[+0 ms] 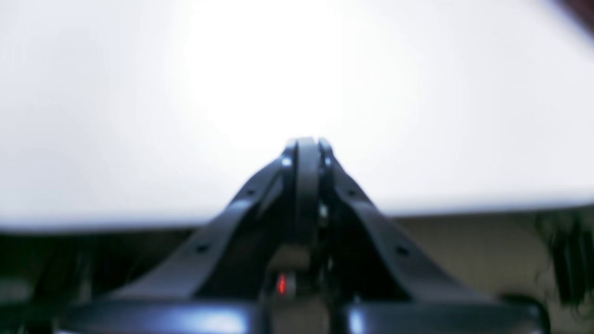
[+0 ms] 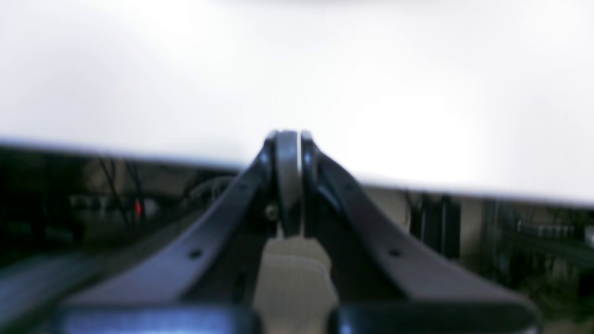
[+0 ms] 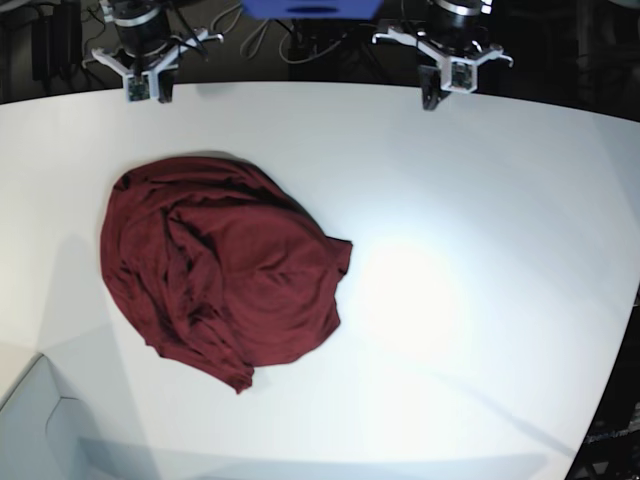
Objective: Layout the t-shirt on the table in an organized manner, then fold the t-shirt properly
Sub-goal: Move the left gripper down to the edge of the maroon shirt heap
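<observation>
Both grippers are moving at the far edge of the table point(image 3: 480, 200), and neither holds anything. In the base view, your right gripper point(image 3: 146, 92) hangs at about eleven o'clock, its jaws pressed together; the right wrist view shows the same, fingertips meeting over bare white tabletop. Moving right, the t-shirt point(image 3: 220, 275) lies at about nine o'clock from the table's centre, well apart from both arms. It is a dark maroon heap, bunched and rumpled, with folds running over one another and no sleeve or collar you could pick out. Further right, your left gripper point(image 3: 447, 85) hangs at about one o'clock, jaws likewise closed tight, confirmed in the blurred left wrist view.

As far as you can judge, nothing of the task is done. The shirt has yet to be spread flat and squared, and all the folding remains after that.
</observation>
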You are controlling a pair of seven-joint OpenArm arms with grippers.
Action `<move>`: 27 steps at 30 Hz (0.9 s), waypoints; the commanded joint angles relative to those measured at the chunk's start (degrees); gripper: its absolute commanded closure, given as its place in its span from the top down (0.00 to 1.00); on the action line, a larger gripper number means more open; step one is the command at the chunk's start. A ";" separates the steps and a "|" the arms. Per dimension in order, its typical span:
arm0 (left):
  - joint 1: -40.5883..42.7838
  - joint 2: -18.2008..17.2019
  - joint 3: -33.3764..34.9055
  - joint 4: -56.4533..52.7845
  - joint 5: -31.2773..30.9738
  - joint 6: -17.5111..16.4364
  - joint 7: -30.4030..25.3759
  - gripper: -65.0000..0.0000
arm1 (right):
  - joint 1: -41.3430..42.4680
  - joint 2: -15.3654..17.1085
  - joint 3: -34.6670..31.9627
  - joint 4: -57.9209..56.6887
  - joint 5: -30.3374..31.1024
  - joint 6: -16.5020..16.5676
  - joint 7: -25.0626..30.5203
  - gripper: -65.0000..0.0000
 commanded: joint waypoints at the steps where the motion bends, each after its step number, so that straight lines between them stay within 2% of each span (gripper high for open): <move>1: -0.73 0.23 0.17 1.74 -0.03 0.21 -1.21 0.00 | 0.11 0.21 -0.14 1.22 -0.03 0.14 0.57 0.00; 6: -9.26 0.49 0.17 1.91 -0.12 0.56 -0.42 0.01 | 2.66 0.03 -0.23 1.22 -0.03 0.14 0.48 0.00; 10: -17.96 2.60 -0.01 1.39 -1.88 0.56 7.40 0.02 | 3.01 0.03 -0.23 1.22 -0.03 0.14 0.48 0.00; 12: -22.44 3.65 -0.10 1.39 -4.25 0.56 13.64 0.10 | 3.01 0.03 -0.23 1.22 -0.03 0.14 0.39 0.00; 14: -26.84 4.09 0.08 1.21 -7.33 0.47 20.50 0.26 | 3.01 0.03 0.21 1.22 -0.03 0.14 0.39 0.00; 17: -32.29 4.09 0.17 -2.39 -12.25 0.30 25.95 0.45 | 3.01 0.12 0.30 1.22 -0.03 0.14 0.39 0.00; 19: -35.81 4.01 0.17 -7.40 -15.51 0.30 26.22 0.55 | 3.01 0.21 0.30 1.22 -0.03 0.14 0.39 0.00; 22: -39.85 3.83 0.17 -14.96 -17.88 0.30 26.13 0.64 | 3.09 0.21 0.30 1.22 -0.03 0.06 0.39 0.00; 27: -44.77 4.01 0.61 -24.19 -18.32 0.21 25.16 0.65 | 3.09 0.30 1.88 1.13 -0.03 0.06 0.39 0.00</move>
